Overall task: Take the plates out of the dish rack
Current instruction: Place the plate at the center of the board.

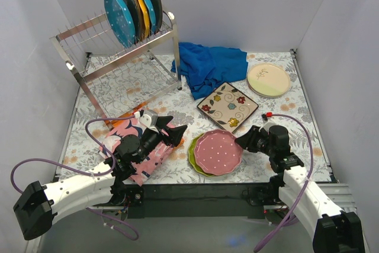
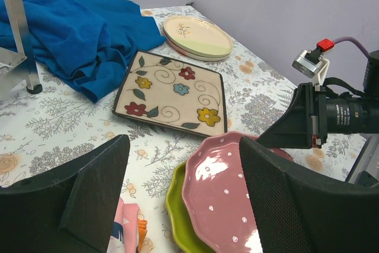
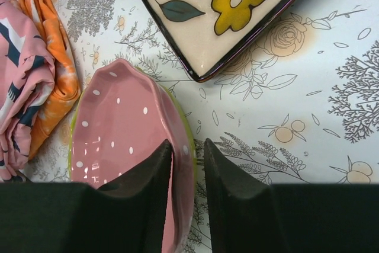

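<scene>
Pink dotted plate (image 1: 219, 151) | stacked on yellow-green plate (image 1: 193, 157); other plates (image 1: 133, 7) upright in dish rack (image 1: 118, 66) | right gripper (image 3: 188, 146) narrowed astride pink rim, clamped or not: cannot tell | left gripper (image 2: 183, 146) spread wide, empty

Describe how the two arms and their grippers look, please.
The left arm and right arm are white with black joints. The left gripper and right gripper each have two matte black, wedge-shaped fingers. A purple cable loops beside each arm; a small red plug sits on the right wrist.
</scene>
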Controlling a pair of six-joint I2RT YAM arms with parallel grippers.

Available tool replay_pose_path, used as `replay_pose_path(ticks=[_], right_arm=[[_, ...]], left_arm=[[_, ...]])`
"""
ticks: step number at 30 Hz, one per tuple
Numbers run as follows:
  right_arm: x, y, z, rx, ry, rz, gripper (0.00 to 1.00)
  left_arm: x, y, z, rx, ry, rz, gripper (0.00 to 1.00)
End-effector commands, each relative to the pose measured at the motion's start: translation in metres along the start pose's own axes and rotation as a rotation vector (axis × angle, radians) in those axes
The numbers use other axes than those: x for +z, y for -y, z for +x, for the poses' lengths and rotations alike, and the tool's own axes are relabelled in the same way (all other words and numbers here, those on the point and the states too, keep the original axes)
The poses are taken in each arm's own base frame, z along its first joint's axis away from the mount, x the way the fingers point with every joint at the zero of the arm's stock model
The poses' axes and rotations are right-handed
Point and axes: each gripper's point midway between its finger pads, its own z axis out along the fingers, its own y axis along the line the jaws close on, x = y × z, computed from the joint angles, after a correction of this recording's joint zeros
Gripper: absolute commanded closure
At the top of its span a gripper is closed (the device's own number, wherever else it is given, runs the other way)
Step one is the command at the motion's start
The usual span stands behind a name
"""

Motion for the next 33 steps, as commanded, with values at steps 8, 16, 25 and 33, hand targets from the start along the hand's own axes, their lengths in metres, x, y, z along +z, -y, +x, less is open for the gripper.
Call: replay_pose_path(ticks=[8,16,25,33], right_arm=[[0.002,0.003,0.000,0.004,0.021,-0.003,0.89],[0.005,0.000,0.004,0.059,0.047,-0.045,0.99],[0.004,-0.015,0.004,0.082,0.073,-0.147,0.99],[0.003,-0.026,0.003,0.054,0.062,-0.204,0.99]], left_arm=[[0.001,0.003,-0.009,0.005,0.020,0.006,0.27],[0.000,0.003,-0.009,0.004,0.020,0.005,0.27],[-0.001,0.001,-0.011,0.005,0.026,-0.003,0.27],[0.000,0.002,-0.009,0.006,0.020,-0.001,0.27]])
